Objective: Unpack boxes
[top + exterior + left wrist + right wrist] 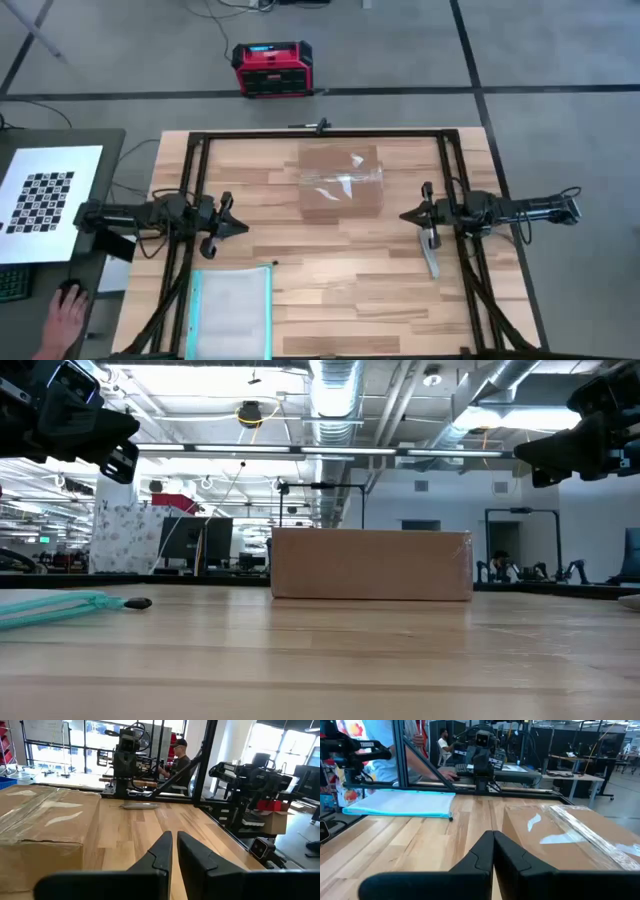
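Wooden worktop (330, 270), concrete floor. Box (341, 180): taped, flaps closed, long axis left-right. Left tool (240, 226), right tool (408, 214): fingers together, empty.

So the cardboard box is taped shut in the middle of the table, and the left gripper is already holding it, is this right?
Not quite. The cardboard box is taped shut mid-table, but the left gripper holds nothing: the high view shows it shut, apart from the box.
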